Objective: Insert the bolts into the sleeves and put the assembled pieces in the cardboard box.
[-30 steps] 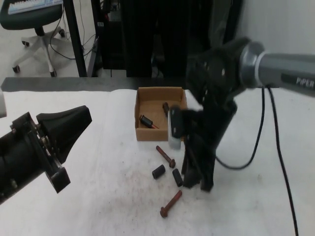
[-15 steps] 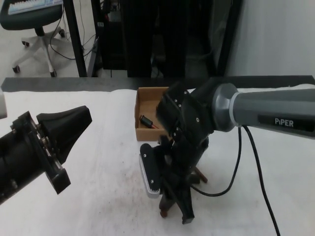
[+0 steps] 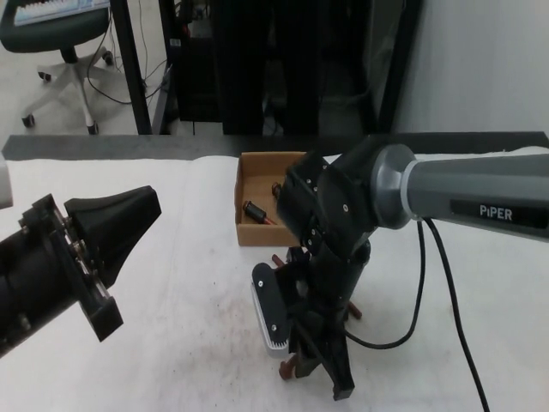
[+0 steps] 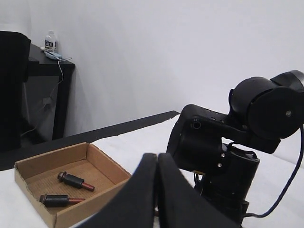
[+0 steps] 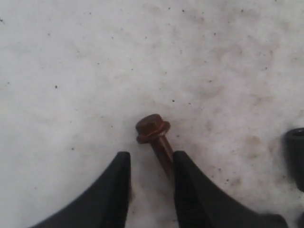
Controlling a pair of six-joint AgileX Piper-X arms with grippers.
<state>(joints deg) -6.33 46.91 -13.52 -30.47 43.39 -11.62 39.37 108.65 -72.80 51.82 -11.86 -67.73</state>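
High view, a second ago: the right arm stood just beside the open brown cardboard box, and two bolts and two loose black sleeves lay in plain sight on the near side of that box. Half a second ago the arm had swung down over them. Now it has dropped a little further from the box towards the camera and covers most of those pieces. The left arm has not shifted at all.

The right end effector is low over the white, rust-speckled bench, on the near side of the box. Its two black fingers are apart and straddle the shank of a rusty reddish-brown flanged hex-head bolt. That bolt lies flat on the bench with its head just past the fingertips. One finger looks to be against the shank; whether it presses cannot be told. A loose black cylindrical sleeve lies near this bolt, half cut off. A reddish end of another bolt pokes out from behind the arm, just beside the box's near wall.

Inside the box lie two assembled pieces, one near the middle and the other by a wall. Each is a black sleeve with a reddish shank end sticking out.

The left end effector hangs well apart from the box, to its left, its fingers pressed together on nothing.
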